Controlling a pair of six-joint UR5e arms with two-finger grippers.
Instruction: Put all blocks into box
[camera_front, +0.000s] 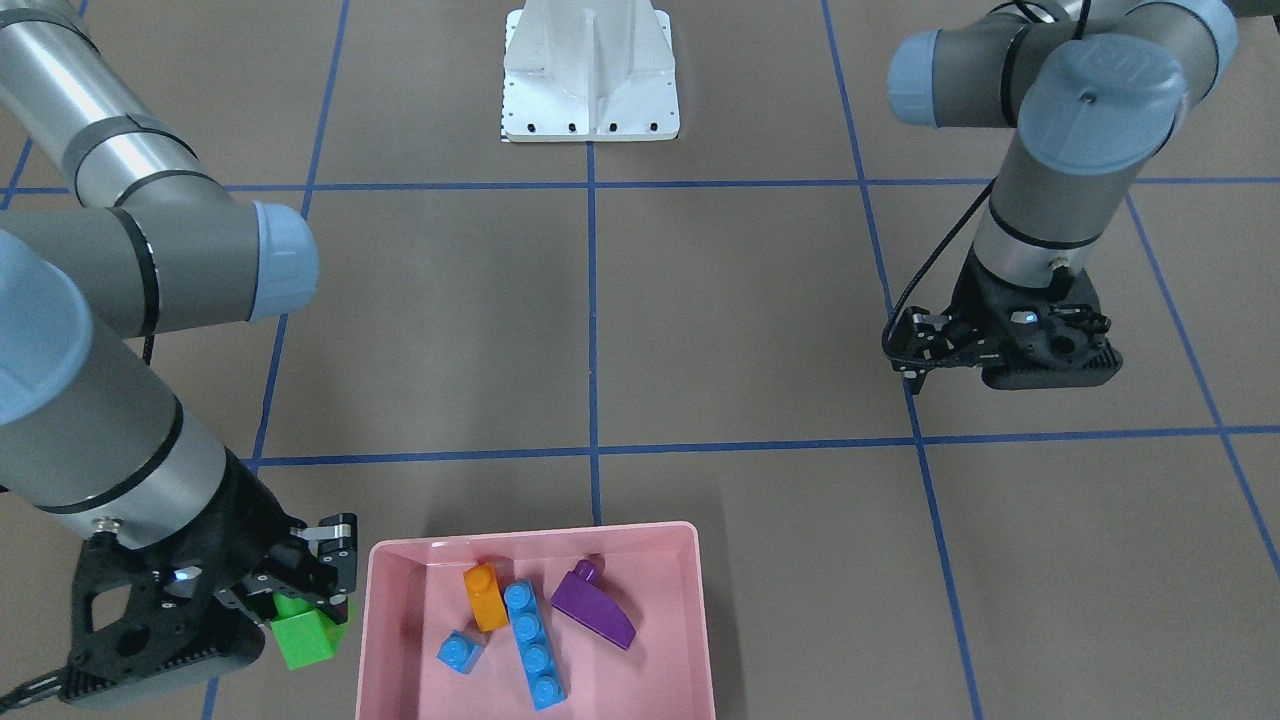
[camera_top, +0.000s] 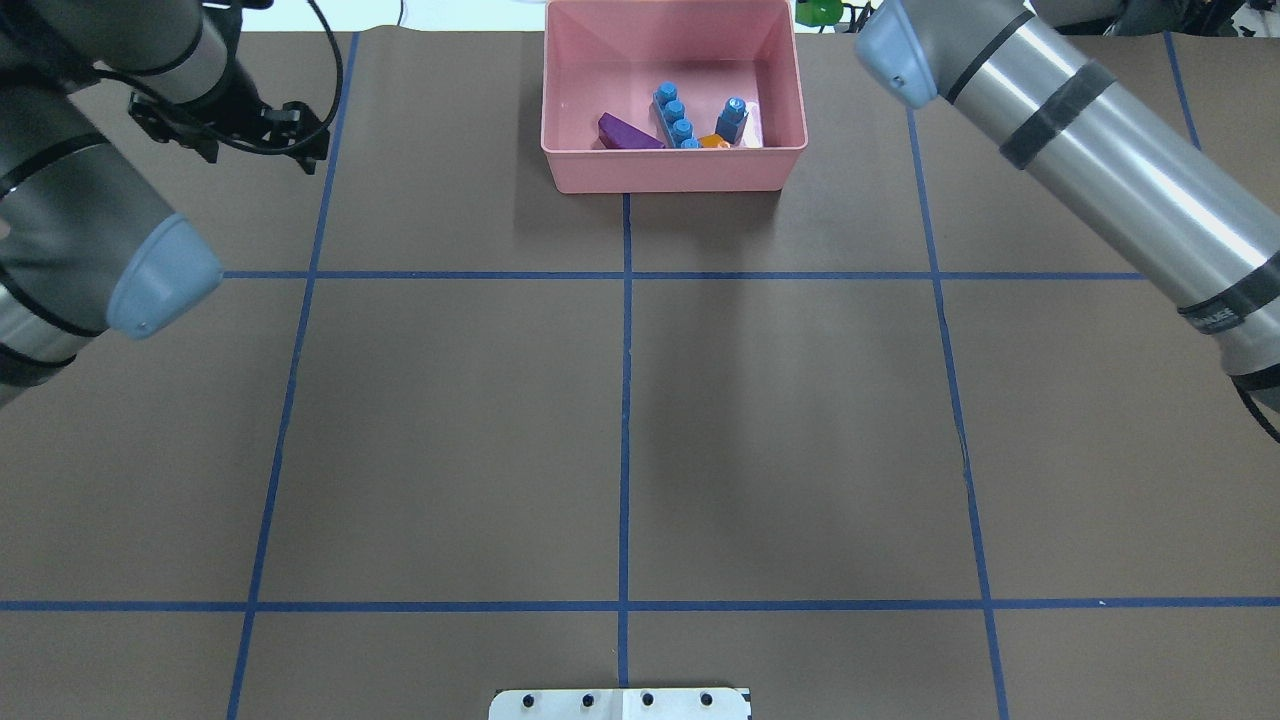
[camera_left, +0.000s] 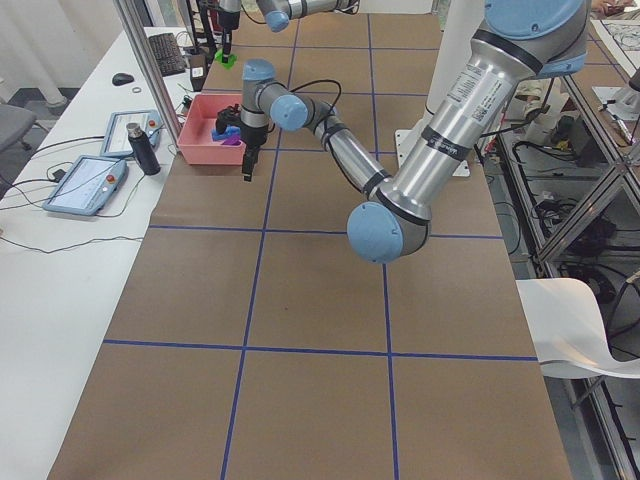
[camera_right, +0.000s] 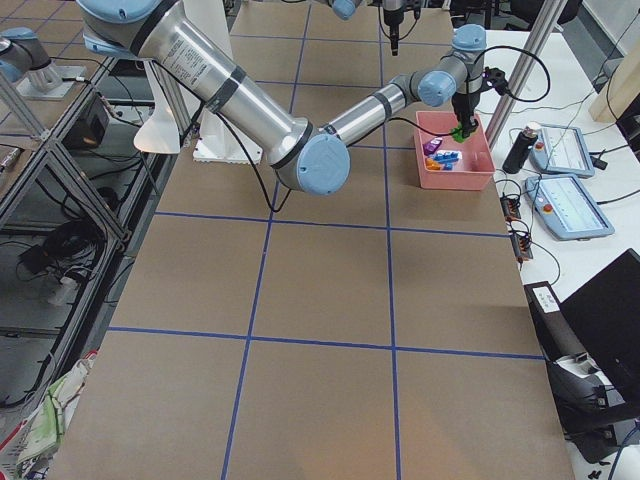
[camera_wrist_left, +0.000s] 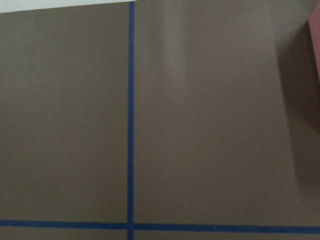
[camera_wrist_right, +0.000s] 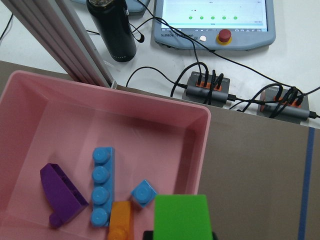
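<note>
The pink box (camera_front: 530, 532) stands at the table's far edge from the robot. In it lie the orange sloped block (camera_front: 485, 597), the long blue bar (camera_front: 533, 645), the blue cube (camera_front: 460, 652) and the purple wedge (camera_front: 595, 603). My right gripper (camera_front: 305, 612) is shut on the green block (camera_front: 305, 635) and holds it in the air just outside the box's side wall. In the right wrist view the green block (camera_wrist_right: 181, 217) sits at the bottom, at the box's rim (camera_wrist_right: 200, 150). My left gripper (camera_front: 915, 375) hangs empty over bare table, its fingers apart.
The white metal pedestal base (camera_front: 590, 75) stands at the robot's side of the table. Beyond the box lie a black bottle (camera_wrist_right: 112, 30), a control panel (camera_wrist_right: 215, 20) and cables (camera_wrist_right: 210, 87). Blue tape lines cross the brown table.
</note>
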